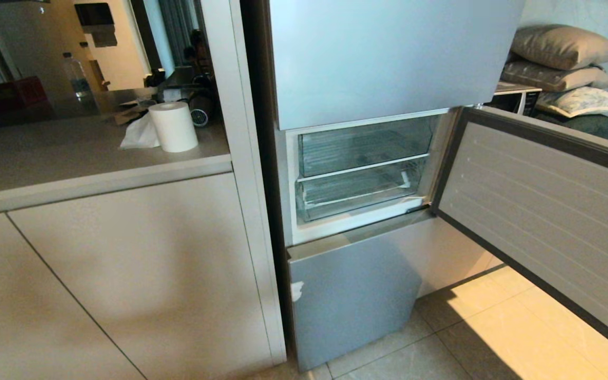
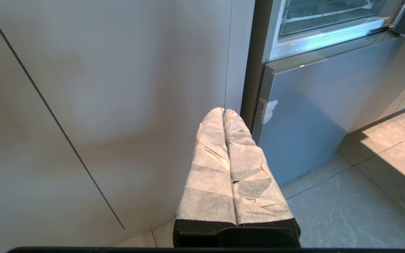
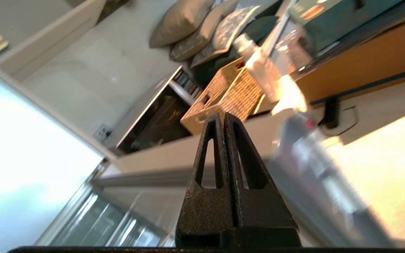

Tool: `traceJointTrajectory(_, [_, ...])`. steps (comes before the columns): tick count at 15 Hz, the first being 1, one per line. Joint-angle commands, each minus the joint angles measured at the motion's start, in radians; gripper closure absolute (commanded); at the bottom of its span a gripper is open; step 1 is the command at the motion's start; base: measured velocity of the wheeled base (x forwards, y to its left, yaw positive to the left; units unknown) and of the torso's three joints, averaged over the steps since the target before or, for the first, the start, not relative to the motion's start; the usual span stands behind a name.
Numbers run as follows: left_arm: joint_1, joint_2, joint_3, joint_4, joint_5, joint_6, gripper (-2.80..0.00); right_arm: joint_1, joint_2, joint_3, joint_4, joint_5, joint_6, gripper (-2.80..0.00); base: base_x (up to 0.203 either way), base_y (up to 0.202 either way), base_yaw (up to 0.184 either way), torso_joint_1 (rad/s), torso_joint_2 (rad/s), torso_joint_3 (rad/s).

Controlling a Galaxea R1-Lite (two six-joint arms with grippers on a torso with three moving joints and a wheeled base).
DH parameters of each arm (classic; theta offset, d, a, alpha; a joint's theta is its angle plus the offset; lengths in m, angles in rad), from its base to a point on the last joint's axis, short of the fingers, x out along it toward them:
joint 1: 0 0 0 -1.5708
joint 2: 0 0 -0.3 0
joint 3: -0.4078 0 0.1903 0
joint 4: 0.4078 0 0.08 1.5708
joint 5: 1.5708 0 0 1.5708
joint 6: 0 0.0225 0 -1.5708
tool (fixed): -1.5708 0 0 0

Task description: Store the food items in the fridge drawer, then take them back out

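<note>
Standing open, the fridge door [image 1: 541, 211] bares two clear compartments: upper bin [image 1: 362, 145], fridge drawer [image 1: 359, 192] beneath. No food shows; contents are hard to make out. Left gripper [image 2: 223, 111] and right gripper [image 3: 222, 117] are both clenched, empty.

The left gripper [image 2: 223, 111] hangs low before the cabinet front [image 2: 118, 105], with the fridge's lower door [image 2: 304, 116] just to its right and the open compartment holding the fridge drawer [image 2: 325, 15] above and beyond that. The right gripper [image 3: 223, 117] points toward a counter where a basket [image 3: 227, 95] stands, a microwave [image 3: 153, 119] beside the basket and pillows [image 3: 195, 28] stacked behind them. In the head view, a paper roll [image 1: 173, 126] stands on the countertop [image 1: 72, 153] left of the fridge, and the open door [image 1: 541, 211] swings out to the right.
</note>
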Motion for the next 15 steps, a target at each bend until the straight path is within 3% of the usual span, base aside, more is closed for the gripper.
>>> traceJointTrajectory(1, [0.0, -0.002, 0.002, -0.001, 0.0, 0.0, 0.0, -0.045, 0.117, -0.051, -0.006, 0.017, 0.019, 0.0, 0.0, 0.0, 0.0, 0.0, 0.0, 0.0])
traceJointTrajectory(4, [0.0, -0.002, 0.002, -0.001, 0.0, 0.0, 0.0, -0.054, 0.248, -0.096, -0.023, 0.022, 0.051, 0.0, 0.0, 0.0, 0.0, 0.0, 0.0, 0.0])
traceJointTrajectory(7, [0.0, -0.002, 0.002, -0.001, 0.0, 0.0, 0.0, -0.069, 0.358, -0.184, -0.024, 0.072, 0.193, 0.0, 0.0, 0.0, 0.0, 0.0, 0.0, 0.0])
traceJointTrajectory(11, [0.0, -0.002, 0.002, -0.001, 0.0, 0.0, 0.0, -0.099, 0.506, -0.305, -0.024, 0.18, 0.349, 0.0, 0.0, 0.0, 0.0, 0.0, 0.0, 0.0])
traceJointTrajectory(15, [0.0, -0.002, 0.002, -0.001, 0.0, 0.0, 0.0, -0.099, 0.57, -0.32, -0.002, 0.342, 0.411, 0.0, 0.0, 0.0, 0.0, 0.0, 0.0, 0.0])
